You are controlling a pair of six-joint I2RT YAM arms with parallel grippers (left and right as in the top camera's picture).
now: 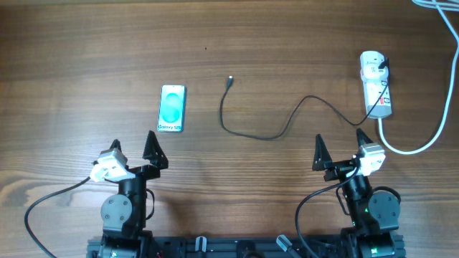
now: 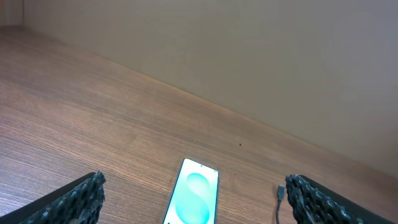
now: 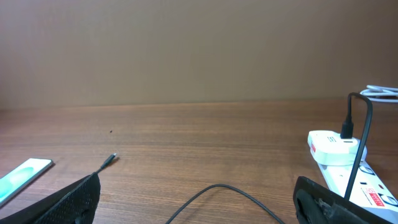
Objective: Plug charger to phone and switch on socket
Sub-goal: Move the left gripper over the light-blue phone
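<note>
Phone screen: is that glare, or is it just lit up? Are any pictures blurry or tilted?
Overhead: the phone glows on its own, no glare patch; light is even, shadows soft. Left wrist: its screen looks washed out and the far edge of the table slants, so this view is tilted. Right wrist: level and fairly sharp; the socket is bright white.

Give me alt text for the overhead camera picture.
A lit phone lies on a wooden table, left of a black charger cable running to a white power strip at right. The left gripper and right gripper sit open below, empty.
</note>
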